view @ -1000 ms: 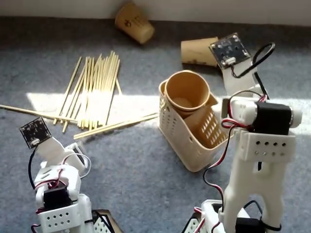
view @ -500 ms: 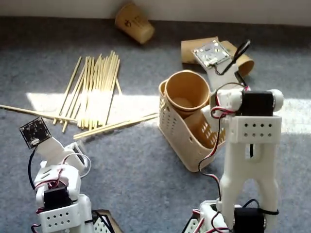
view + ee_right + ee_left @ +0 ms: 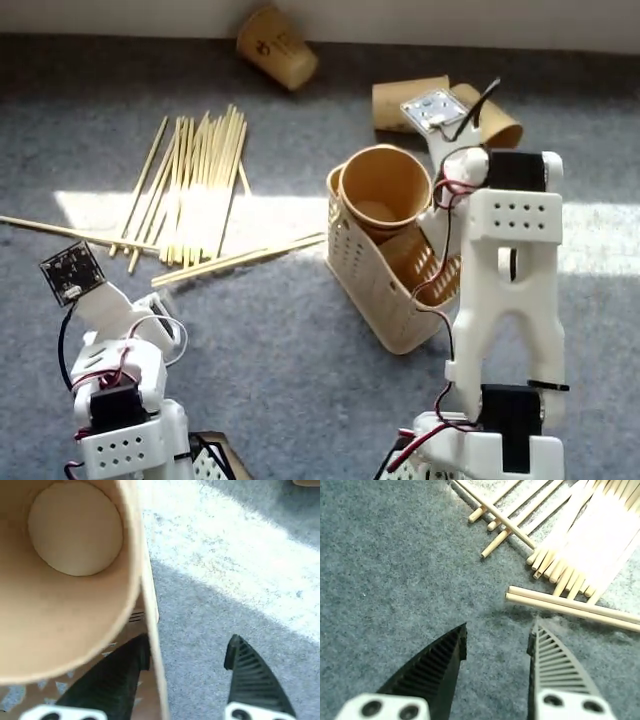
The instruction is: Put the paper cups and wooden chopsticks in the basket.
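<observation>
Status: two paper cups (image 3: 385,190) sit in the basket (image 3: 370,290). Three more lie outside it. All chopsticks (image 3: 195,190) remain on the carpet (image 3: 300,400). The left hand (image 3: 499,630) and right hand (image 3: 189,642) have fingers apart, both empty.

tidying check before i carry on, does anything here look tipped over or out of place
Yes. A paper cup lies on its side by the far wall, and a second cup lies beyond the basket. The chopsticks are loose on the carpet, a few crossing the pile at an angle.
</observation>
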You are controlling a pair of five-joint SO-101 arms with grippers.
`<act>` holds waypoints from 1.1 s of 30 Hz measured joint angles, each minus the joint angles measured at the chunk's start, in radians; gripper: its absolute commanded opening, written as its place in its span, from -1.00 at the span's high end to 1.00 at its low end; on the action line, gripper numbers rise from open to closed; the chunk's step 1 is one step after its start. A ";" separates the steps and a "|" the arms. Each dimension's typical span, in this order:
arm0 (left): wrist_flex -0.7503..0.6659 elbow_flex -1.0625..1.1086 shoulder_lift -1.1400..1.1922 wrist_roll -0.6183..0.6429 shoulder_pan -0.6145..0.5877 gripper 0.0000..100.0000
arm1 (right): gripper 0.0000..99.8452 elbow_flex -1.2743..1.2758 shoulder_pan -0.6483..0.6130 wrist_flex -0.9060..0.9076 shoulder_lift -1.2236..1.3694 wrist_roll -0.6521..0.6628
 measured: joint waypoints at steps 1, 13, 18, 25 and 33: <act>0.000 0.000 0.000 0.000 0.000 0.57 | 0.77 0.000 0.008 0.000 0.011 0.000; 0.000 0.000 0.000 0.000 0.000 0.57 | 0.99 0.000 -0.003 0.034 0.032 -0.012; 0.000 0.000 0.000 0.000 0.000 0.57 | 0.99 0.006 -0.074 0.035 0.029 -0.040; 0.000 0.002 0.000 0.000 0.000 0.57 | 0.99 0.069 -0.305 0.035 -0.049 -0.101; -0.023 0.020 0.000 0.000 0.000 0.57 | 0.99 0.107 -0.473 0.037 -0.150 -0.181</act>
